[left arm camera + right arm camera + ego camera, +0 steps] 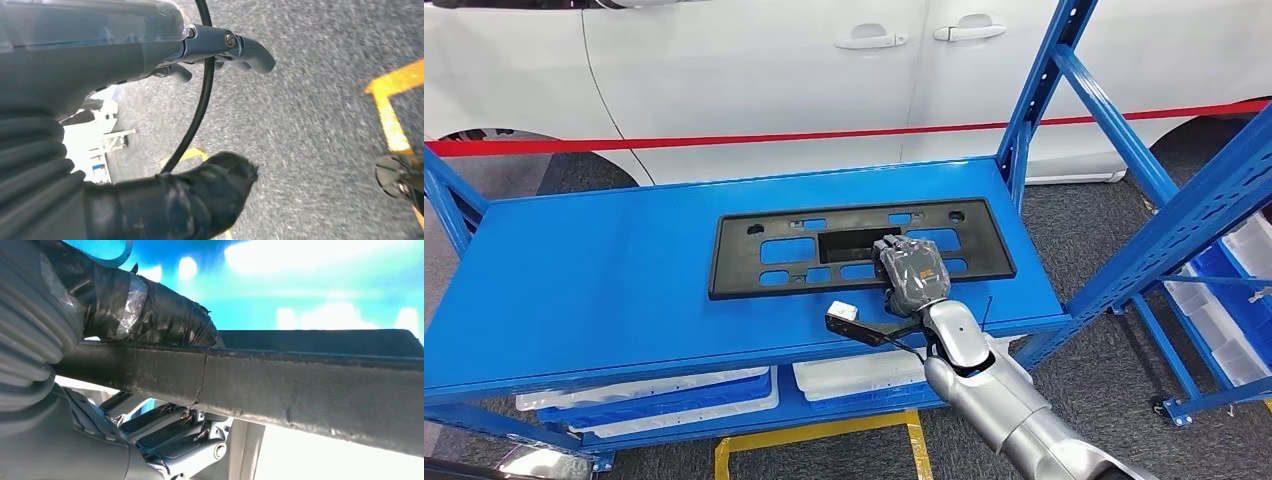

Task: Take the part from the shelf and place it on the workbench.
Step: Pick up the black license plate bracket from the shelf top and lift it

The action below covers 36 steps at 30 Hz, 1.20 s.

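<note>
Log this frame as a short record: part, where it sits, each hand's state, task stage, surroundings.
part: flat black rectangular plastic panel with cut-outs
location: lying on the top level of the blue metal shelf, toward its front edge
right hand: right hand over the panel's front edge; in the right wrist view the thumb lies on one side of the edge, fingers on the other, so it seems to grip it
left hand: left hand hangs above grey floor, holding nothing, fingers apart
stage: part not yet lifted
surroundings: white car behind a red line

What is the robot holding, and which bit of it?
The right hand grips the black plastic panel by its near long edge, thumb on one face, fingers on the other. The left hand holds nothing.
</note>
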Motion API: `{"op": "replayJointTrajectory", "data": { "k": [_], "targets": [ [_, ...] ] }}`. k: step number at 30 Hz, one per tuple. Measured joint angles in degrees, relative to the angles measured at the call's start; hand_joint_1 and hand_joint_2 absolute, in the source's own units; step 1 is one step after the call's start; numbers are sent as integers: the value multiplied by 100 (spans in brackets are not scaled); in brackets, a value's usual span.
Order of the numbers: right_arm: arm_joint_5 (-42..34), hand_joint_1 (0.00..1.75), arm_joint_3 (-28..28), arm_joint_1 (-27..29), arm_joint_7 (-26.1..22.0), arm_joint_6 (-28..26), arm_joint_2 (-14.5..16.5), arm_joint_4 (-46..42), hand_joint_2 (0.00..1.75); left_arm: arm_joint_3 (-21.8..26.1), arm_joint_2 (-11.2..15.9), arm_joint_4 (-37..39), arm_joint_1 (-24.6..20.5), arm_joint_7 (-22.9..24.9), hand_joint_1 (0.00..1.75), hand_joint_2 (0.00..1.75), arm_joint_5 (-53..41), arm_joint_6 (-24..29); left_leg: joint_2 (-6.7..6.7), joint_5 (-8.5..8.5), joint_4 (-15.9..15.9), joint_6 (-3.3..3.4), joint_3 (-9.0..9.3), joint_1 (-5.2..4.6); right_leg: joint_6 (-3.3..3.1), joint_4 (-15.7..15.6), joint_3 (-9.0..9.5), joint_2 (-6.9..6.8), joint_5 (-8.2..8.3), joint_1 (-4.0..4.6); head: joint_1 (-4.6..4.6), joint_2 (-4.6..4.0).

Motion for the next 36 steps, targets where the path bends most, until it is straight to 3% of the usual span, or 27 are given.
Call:
{"op": "replayJointTrajectory", "data": {
  "k": [2,3,6,7,8,9,12,13,14,16,18,19,22,23,24,25,27,29,32,33,34,36],
  "targets": [
    [34,175,-36,56,-30,2,-179,-386,175,34,9,-1,2,15,0,175,40,2,18,116,-181,79,85,44,50,-31,30,2,-15,6,1,0],
    [48,175,-52,81,-54,1,-268,-563,175,54,10,-1,-1,13,0,175,57,-3,35,181,-290,107,130,70,68,50,5,3,-109,14,4,0],
    [64,175,-69,153,-141,3,-519,-976,175,115,11,-1,-5,4,0,175,77,-16,71,262,-390,127,151,111,138,923,-348,-2,-631,-32,13,0],
    [56,175,-69,193,-186,9,-593,-1089,175,133,12,-1,-5,2,0,175,78,-20,75,258,-364,114,128,123,174,1220,-469,-5,-734,-68,13,0],
    [35,175,-69,240,-246,22,-663,-1203,175,145,12,-1,-5,0,0,175,79,-24,75,249,-324,93,97,143,217,1353,-514,-8,-732,-110,12,0],
    [2,175,-69,281,-317,44,-732,-1330,175,156,11,-1,-5,-1,0,175,79,-29,74,233,-269,59,59,171,265,1286,-465,-14,-634,-154,12,0],
    [-117,175,-65,347,-480,145,-893,-1715,175,183,22,-6,-10,-1,0,175,72,-29,65,158,-44,-110,-91,279,419,397,33,-6,-252,-240,14,0],
    [-154,175,-61,364,-509,185,-930,-1833,175,190,25,-11,-12,0,0,175,70,-28,54,140,19,-176,-132,288,401,250,105,25,-207,-231,14,0],
    [-195,175,-57,382,-537,226,-963,-1941,175,196,31,-16,-15,1,0,175,68,-28,40,136,63,-237,-163,283,337,239,95,60,-236,-209,14,0],
    [-302,175,-33,422,-607,314,-1004,-2133,175,209,20,-22,-19,3,0,175,61,-30,13,160,97,-339,-203,274,145,304,1,92,-216,-187,10,0],
    [-439,175,23,442,-708,406,-1019,-2303,175,227,9,-22,-17,11,0,175,50,-32,23,33,240,-376,-287,292,-4,310,-76,82,-177,-177,5,0],
    [-524,175,62,444,-775,458,-1021,-2382,175,238,6,-22,-18,17,0,175,43,-32,32,-156,447,-366,-366,288,-70,304,-121,72,-136,-162,4,0],
    [-964,175,225,446,-1093,718,-1035,-2604,175,273,8,-23,-37,36,0,175,4,-33,43,-905,1509,-275,-690,195,-203,298,-290,48,-3,-62,2,0],
    [-1162,175,306,447,-1234,849,-1042,-2691,175,280,9,-23,-43,43,0,175,-8,-35,43,-1012,1746,-229,-724,152,-231,299,-352,42,44,-17,2,0],
    [-1353,175,390,447,-1375,994,-1048,-2790,175,283,9,-23,-48,51,0,175,-14,-40,41,-1004,1795,-164,-665,104,-255,299,-411,40,92,33,2,0],
    [-1544,175,478,445,-1517,1154,-1052,-2910,175,284,9,-23,-54,62,0,175,-23,-45,40,-900,1628,-71,-498,46,-275,299,-467,40,140,86,2,0],
    [-1908,175,666,419,-1762,1494,-1053,-3229,175,285,29,-31,-71,93,0,175,-40,-55,41,-679,852,193,59,-110,-303,298,-554,40,237,169,7,0],
    [-2196,175,889,365,-1887,1782,-1054,-3598,175,290,49,-42,-91,126,0,175,-51,-61,63,-592,213,346,466,-228,-291,273,-582,22,334,186,11,0],
    [-2482,175,1260,269,-1918,2019,-1066,-4060,175,308,44,-43,-113,159,0,175,-57,-62,84,-426,-49,331,511,-257,-218,179,-569,-16,487,159,6,0],
    [-2561,175,1355,244,-1922,2060,-1083,-4165,175,316,37,-41,-119,166,0,175,-60,-63,90,-333,-122,332,490,-239,-185,183,-588,-14,444,166,7,0],
    [-2633,175,1431,222,-1920,2091,-1103,-4249,175,323,30,-39,-125,169,0,175,-63,-63,102,-227,-186,335,451,-209,-146,271,-626,-10,285,167,9,0],
    [-2751,175,1536,185,-1919,2128,-1165,-4360,175,330,24,-38,-128,172,0,175,-70,-63,116,-48,-236,330,313,-174,-52,766,-751,-7,-280,127,14,0]
  ]
}}
